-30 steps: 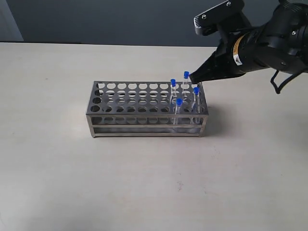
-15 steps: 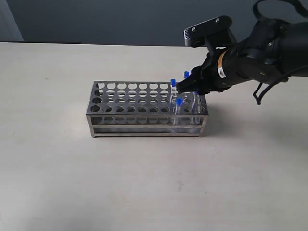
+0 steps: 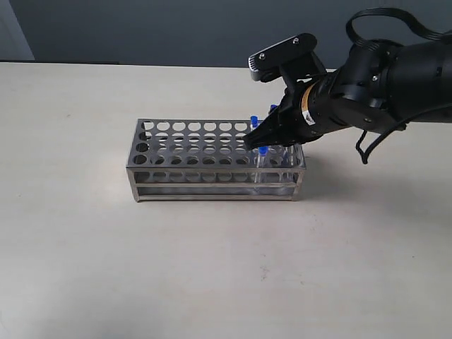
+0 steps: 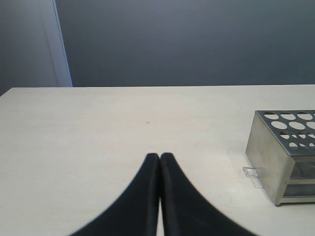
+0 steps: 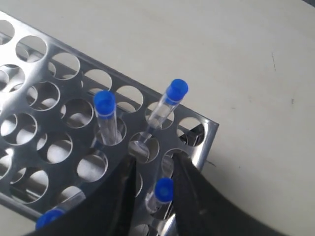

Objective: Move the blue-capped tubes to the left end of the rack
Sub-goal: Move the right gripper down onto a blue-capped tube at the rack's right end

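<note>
Exterior view: your right gripper [image 3: 256, 141] is over the right end of the rack [image 3: 176, 134], where the blue-capped tubes [image 3: 253, 122] stand upright. Left wrist view: the left gripper [image 4: 160, 158] is closed and empty, farther from them. Right wrist view: half-open jaws stand around one tube [image 5: 164, 190], it seems not gripping yet.

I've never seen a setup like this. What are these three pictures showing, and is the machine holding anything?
This is a robot with two arms, each ending in two fingers. The wide picture looks on from outside: the black right arm reaches over a steel rack on a pale table. The other two pictures come from cameras on the wrists. The right arm's fingers stand apart on either side of one blue-capped tube in the rack; three more tubes stand nearby. Nothing looks gripped yet. The left arm's fingers are pressed together, holding nothing, away from the rack.
</note>
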`<state>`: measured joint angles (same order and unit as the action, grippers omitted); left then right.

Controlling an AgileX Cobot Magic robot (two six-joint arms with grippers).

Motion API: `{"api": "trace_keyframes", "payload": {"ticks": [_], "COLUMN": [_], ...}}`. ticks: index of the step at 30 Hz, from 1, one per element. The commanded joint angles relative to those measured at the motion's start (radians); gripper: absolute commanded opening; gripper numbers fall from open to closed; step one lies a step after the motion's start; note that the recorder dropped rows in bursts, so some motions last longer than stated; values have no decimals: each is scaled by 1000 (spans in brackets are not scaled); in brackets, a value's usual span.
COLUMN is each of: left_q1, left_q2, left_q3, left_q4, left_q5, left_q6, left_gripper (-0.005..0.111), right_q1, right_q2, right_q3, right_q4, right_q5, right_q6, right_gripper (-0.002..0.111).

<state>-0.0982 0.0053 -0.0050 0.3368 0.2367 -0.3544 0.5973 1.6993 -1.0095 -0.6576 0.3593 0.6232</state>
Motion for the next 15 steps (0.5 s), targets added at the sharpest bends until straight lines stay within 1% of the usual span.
{"api": "trace_keyframes", "payload": {"ticks": [1,8,10,12,13,15], "left_q1": [-6,-6,-6,-6,-6,-6], "left_q2": [-5,-5,-5,-5,-5,-5], "left_q3": [3,3,3,3,3,3], "left_q4": [-3,-3,-3,-3,-3,-3], "left_q5": [-4,-4,-4,-4,-4,-4], "left_q6": [-2,-2,-2,-2,-2,-2], "left_gripper": [0,0,0,0,0,0], "right_q1": [1,1,1,1,1,1], "right_q2": [4,4,4,4,4,4], "right_q3": [-3,-3,-3,-3,-3,-3], "right_q4": [-13,-34,-58,-92,-99,-99], "right_q5": [18,27,27,27,27,28], "right_q6": [4,6,28,69,78,85], "right_gripper": [27,27,33,45,48,47]}}
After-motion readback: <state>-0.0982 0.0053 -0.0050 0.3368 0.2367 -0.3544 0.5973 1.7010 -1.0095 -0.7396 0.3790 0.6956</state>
